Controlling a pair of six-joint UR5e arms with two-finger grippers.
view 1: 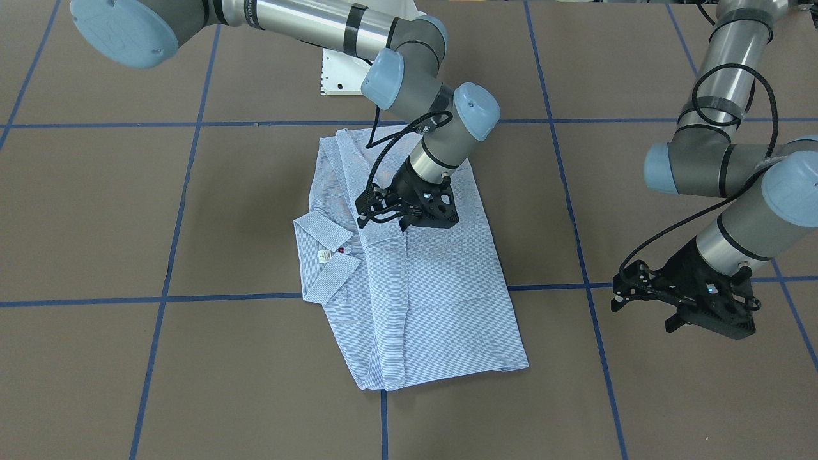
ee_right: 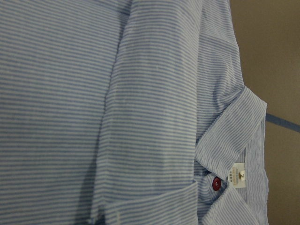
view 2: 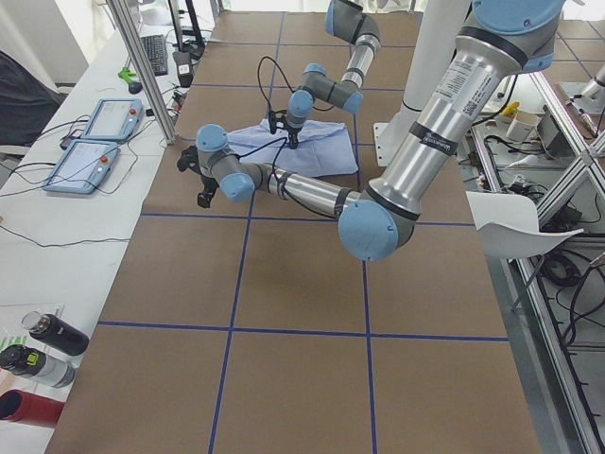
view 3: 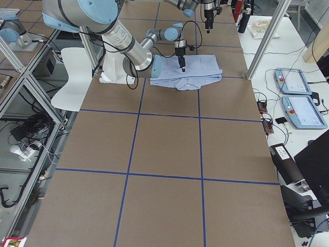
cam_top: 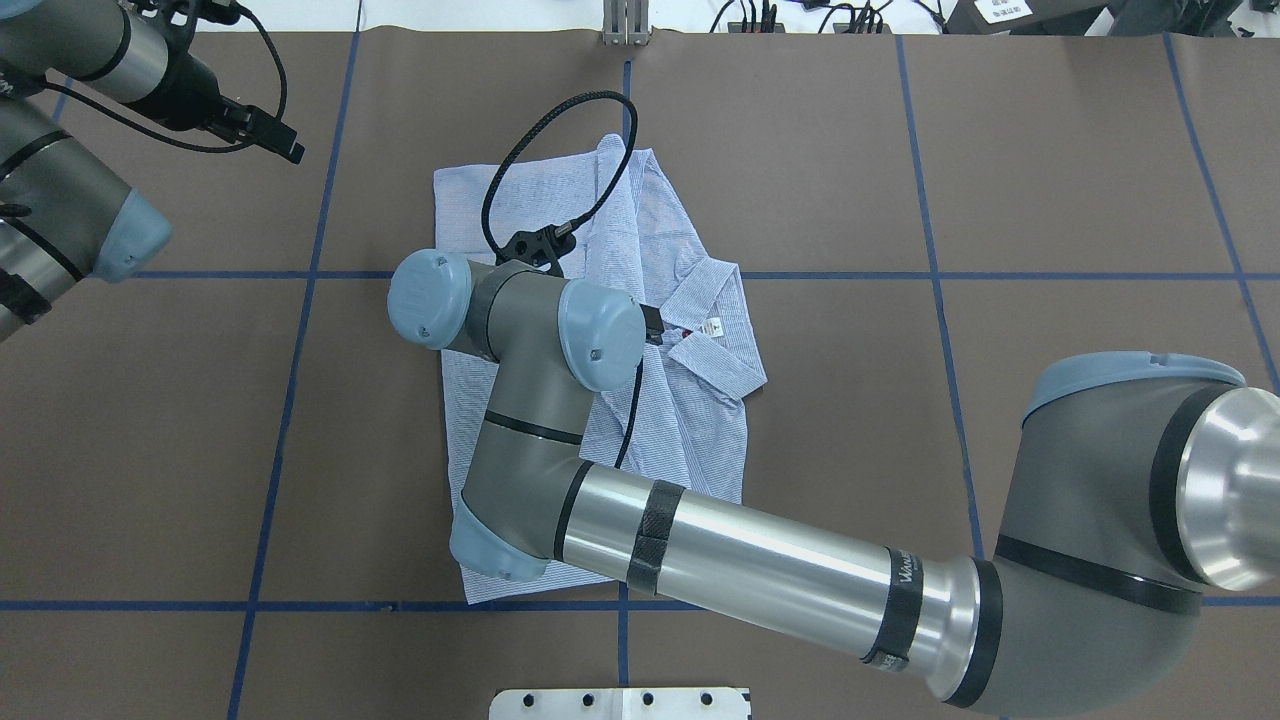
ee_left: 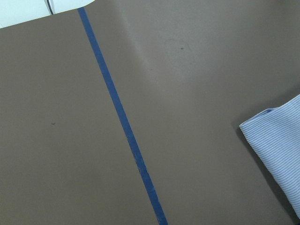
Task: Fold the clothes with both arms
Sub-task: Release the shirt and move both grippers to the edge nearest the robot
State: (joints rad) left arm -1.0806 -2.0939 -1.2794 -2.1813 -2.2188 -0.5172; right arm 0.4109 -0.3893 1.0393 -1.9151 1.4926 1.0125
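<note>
The light blue striped shirt [view 1: 434, 300] lies folded into a rough rectangle at the middle of the brown table, with its collar [view 1: 326, 255], white neck label [ee_right: 238, 174] and a dark red button [ee_right: 216, 183] facing up. My right gripper [view 1: 404, 223] hovers just above the shirt beside the collar; it is open and holds nothing. In the overhead view its wrist hides it above the shirt [cam_top: 700, 420]. My left gripper [view 1: 677, 322] hangs over bare table well clear of the shirt and is open and empty; the overhead view also shows it [cam_top: 290, 148]. The left wrist view shows only a shirt corner [ee_left: 281, 150].
The white pedestal base [view 1: 345, 76] stands at the robot's edge of the table. Blue tape lines [ee_left: 122, 117] mark a grid on the brown surface. Teach pendants [view 2: 95, 142] and bottles [view 2: 47, 350] sit on a side bench beyond the table's far edge.
</note>
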